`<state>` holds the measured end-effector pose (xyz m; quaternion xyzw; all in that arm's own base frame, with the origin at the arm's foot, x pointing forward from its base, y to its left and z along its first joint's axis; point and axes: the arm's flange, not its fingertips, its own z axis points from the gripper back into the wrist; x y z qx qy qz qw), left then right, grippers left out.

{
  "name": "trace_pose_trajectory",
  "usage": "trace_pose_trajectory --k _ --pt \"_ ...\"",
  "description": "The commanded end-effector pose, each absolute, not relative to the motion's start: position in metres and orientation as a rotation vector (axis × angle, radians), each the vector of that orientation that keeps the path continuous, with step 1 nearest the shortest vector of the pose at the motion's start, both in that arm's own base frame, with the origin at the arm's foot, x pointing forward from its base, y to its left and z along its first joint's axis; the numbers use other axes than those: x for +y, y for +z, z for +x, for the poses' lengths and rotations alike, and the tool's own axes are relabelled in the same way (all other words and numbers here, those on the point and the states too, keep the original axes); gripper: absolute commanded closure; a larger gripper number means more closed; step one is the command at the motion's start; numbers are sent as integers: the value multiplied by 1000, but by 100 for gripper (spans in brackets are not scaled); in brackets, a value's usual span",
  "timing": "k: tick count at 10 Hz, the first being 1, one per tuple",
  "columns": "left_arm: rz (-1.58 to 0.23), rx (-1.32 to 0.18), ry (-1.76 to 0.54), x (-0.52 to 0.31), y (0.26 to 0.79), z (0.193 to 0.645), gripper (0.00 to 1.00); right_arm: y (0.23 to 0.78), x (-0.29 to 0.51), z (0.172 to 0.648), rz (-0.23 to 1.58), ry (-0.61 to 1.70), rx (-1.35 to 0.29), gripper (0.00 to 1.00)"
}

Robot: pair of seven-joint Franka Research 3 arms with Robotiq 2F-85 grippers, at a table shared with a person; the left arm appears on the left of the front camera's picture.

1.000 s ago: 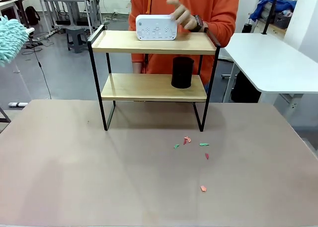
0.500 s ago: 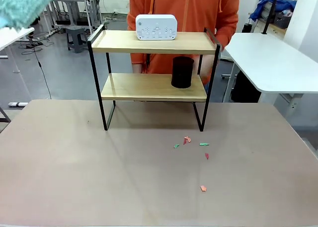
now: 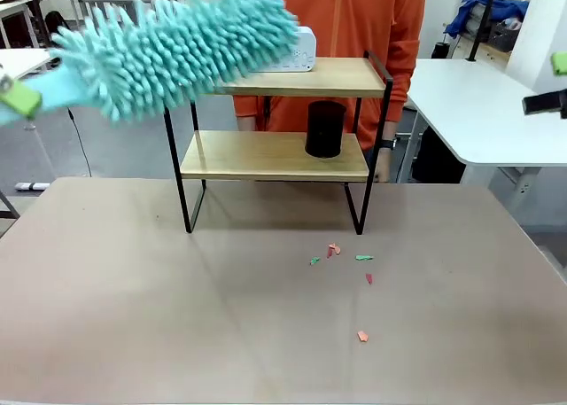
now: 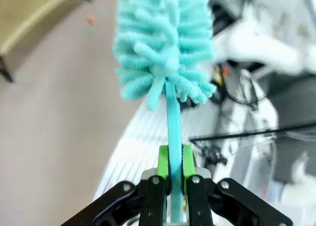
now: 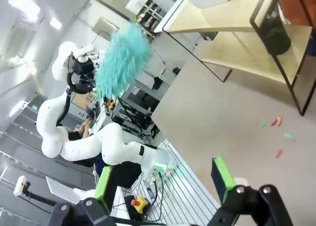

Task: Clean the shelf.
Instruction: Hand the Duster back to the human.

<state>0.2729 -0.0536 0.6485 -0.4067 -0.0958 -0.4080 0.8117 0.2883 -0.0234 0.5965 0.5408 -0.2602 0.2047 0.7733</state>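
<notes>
Below both pairs of jaws, brown table (image 3: 177,316) spans the front view, well apart from either pair. Person (image 3: 354,15) in orange stands at its far side, behind the shelf (image 3: 275,157).

Shelf stands upright on the table's far half, well ahead of the right jaws. In the left wrist view a corner of its board sits up-left of the left jaws, far off.

Teal fluffy duster (image 3: 177,46) runs straight out from the left jaws. Its blurred head overlaps the shelf's top-left corner in the front view; contact can't be told.

Jaws of the left gripper (image 4: 172,174) are clamped on the duster's thin handle, green pads (image 4: 162,159) pressed to both sides of it.

Jaws of the right gripper (image 5: 163,179) stand wide apart with nothing between them. It sits at the front view's right edge, high off the table.

White box (image 3: 299,50) with buttons sits on the top board, partly behind the duster head. Black cup (image 3: 325,128) stands upright on the lower board, right part.

Red and green scraps (image 3: 363,258) lie on the table just before the shelf's right legs. In the right wrist view they are ahead of the right jaws, nearer than the shelf.
</notes>
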Motion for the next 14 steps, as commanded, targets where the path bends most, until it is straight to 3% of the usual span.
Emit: trace_pose_trajectory --k 1,3,7,10,14 --pt "-848 -300 -721 -42 662 269 88 618 -25 285 1175 444 -581 0" --pt "-848 -300 -721 -42 662 269 88 602 -24 288 1168 446 -572 0" --pt "-790 -40 -1130 -115 653 279 88 616 49 325 1135 641 -470 0" --pt "-810 95 -1290 -169 644 280 88 611 102 337 1167 741 -378 0" --pt "-841 145 -1356 -205 644 291 88 596 175 306 1160 997 -114 0"
